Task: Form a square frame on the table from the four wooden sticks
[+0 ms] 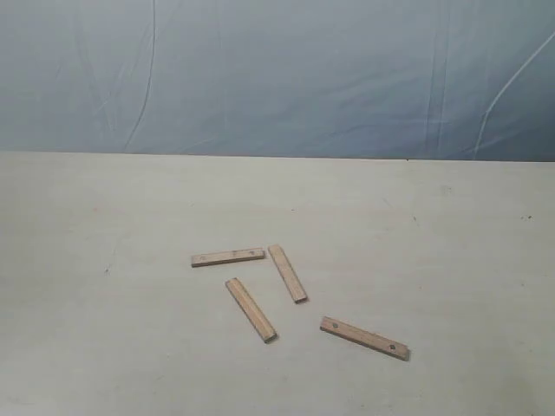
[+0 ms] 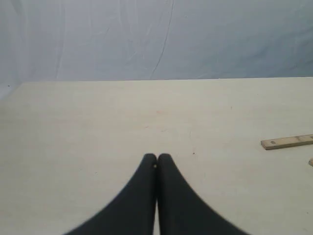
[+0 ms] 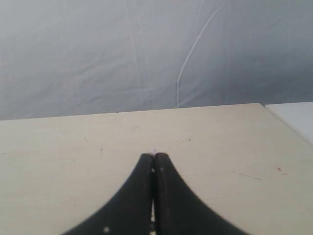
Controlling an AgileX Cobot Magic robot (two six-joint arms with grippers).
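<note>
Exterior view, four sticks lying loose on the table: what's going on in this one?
Nothing is being handled yet. The four wooden sticks lie scattered on the table, pointing different ways and not laid out as a square. The left gripper and right gripper are both shut and empty, held over bare table. Neither arm shows in the exterior view. The left wrist view catches one holed stick and just the tip of another.
</note>
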